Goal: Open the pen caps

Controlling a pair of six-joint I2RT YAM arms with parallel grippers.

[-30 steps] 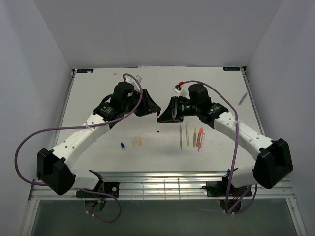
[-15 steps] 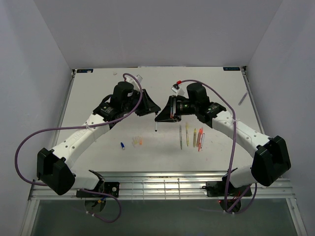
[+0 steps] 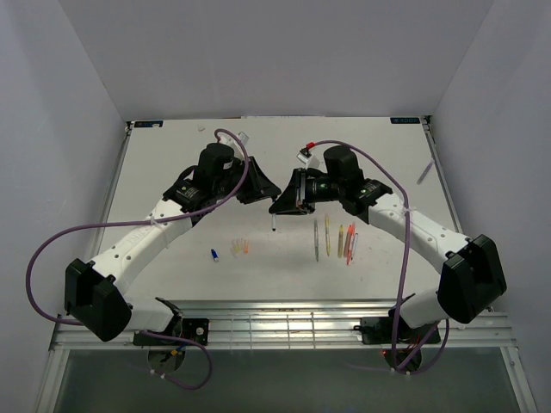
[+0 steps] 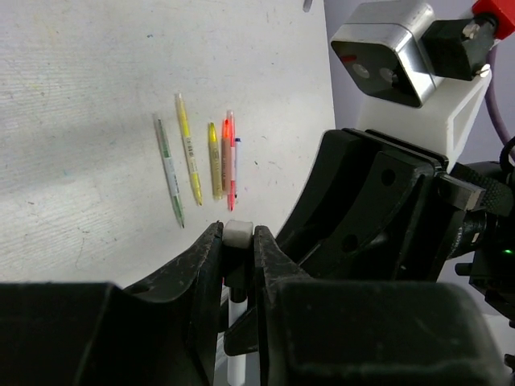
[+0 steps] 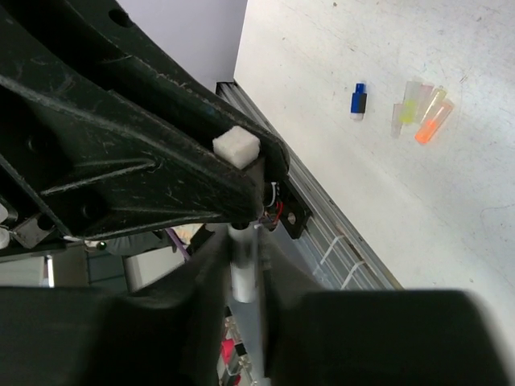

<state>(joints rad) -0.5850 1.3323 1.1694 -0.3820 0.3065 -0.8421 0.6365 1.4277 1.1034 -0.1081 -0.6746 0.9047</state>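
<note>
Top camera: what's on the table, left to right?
blue cap → cluster of clear, yellow and orange caps → hanging pen between the arms → row of pens → lone pen near the right edge

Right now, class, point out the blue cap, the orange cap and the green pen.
blue cap (image 5: 359, 98), right wrist view, its middle
orange cap (image 5: 433, 126), right wrist view, its middle
green pen (image 4: 169, 175), left wrist view, mid-barrel

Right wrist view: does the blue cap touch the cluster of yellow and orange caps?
No, the blue cap lies alone, with bare table between it and the yellow and orange caps.
</note>
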